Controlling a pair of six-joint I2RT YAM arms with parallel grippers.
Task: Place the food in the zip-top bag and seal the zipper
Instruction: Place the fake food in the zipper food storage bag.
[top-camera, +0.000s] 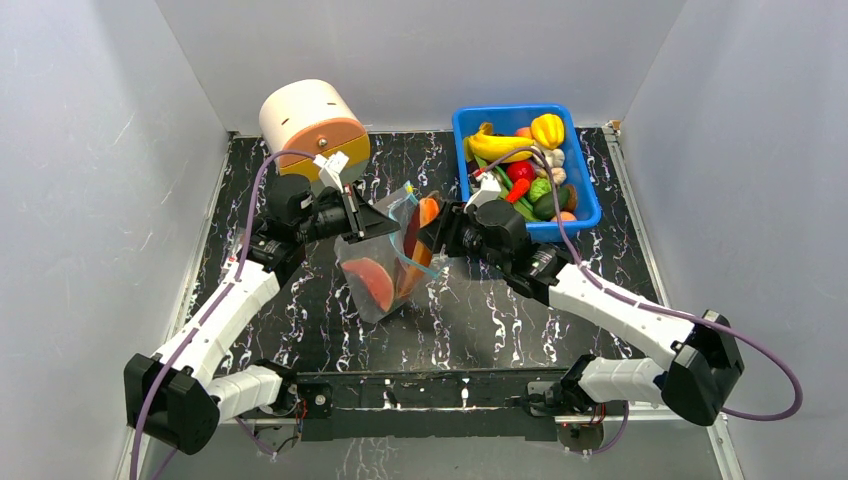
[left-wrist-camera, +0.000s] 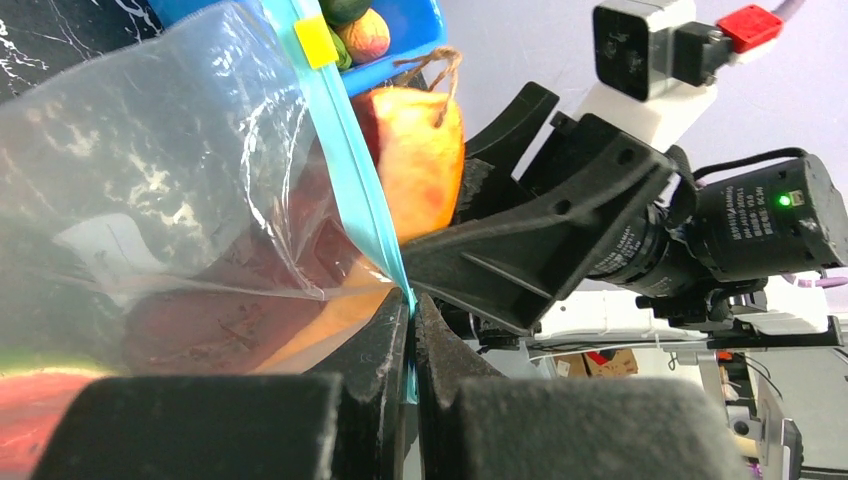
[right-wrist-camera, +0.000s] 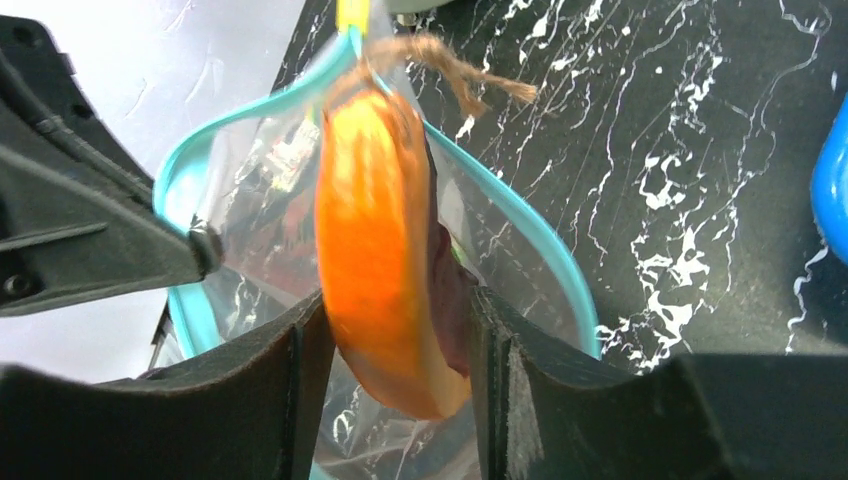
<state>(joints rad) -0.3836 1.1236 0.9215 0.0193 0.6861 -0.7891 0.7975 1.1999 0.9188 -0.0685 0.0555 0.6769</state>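
The clear zip-top bag (top-camera: 372, 262) hangs mid-table with red and orange food showing inside it. My left gripper (top-camera: 357, 222) (left-wrist-camera: 412, 308) is shut on the teal zipper (left-wrist-camera: 348, 180) strip and holds one side of the mouth up. My right gripper (top-camera: 432, 232) (right-wrist-camera: 395, 305) is at the open mouth, its jaws apart. An orange food piece (right-wrist-camera: 372, 240) (left-wrist-camera: 420, 150) with a twine stem sits between its fingers, partly inside the zipper (right-wrist-camera: 545, 250) loop. More food (top-camera: 520, 150) fills the blue bin.
The blue bin (top-camera: 592, 200) stands at the back right, close behind my right wrist. A round white and orange container (top-camera: 312, 122) lies at the back left. Grey walls enclose the black marbled table (top-camera: 480, 320).
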